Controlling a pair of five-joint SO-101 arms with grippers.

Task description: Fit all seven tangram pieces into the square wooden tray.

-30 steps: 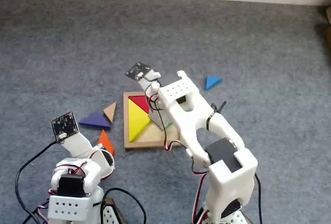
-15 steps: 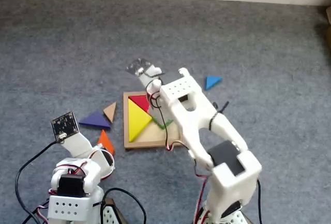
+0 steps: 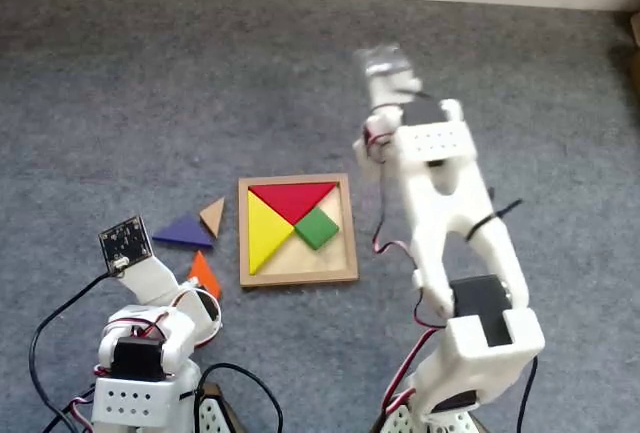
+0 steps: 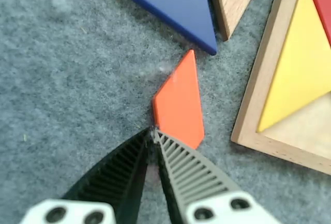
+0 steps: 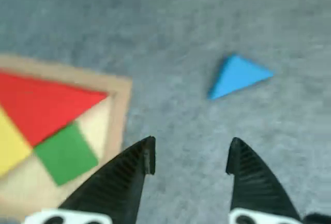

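- high view: we count three pieces (image 3: 292, 198) in the tray (image 3: 300, 278), three just left of it.
- orange (image 4: 178, 102): its long axis lines up with our left gripper (image 4: 153, 132), pressed together.
- one blue (image 5: 237, 75) by our right gripper (image 5: 192, 149), spread, empty.

grey carpet (image 3: 120, 83) | on it: wooden tray (image 3: 300, 279), navy triangle (image 3: 182, 232), tan triangle (image 3: 213, 216), orange piece (image 3: 205, 274), blue triangle (image 5: 237, 75)

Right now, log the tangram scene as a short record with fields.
Inside tray: red triangle, yellow triangle, green square
On carpet left of tray, high view: dark blue triangle, wooden triangle, orange parallelogram
On carpet apart from tray: light blue triangle
Left gripper: shut, tips at a corner of the orange parallelogram
Right gripper: open, empty, above carpet near the light blue triangle
Pieces outside: four
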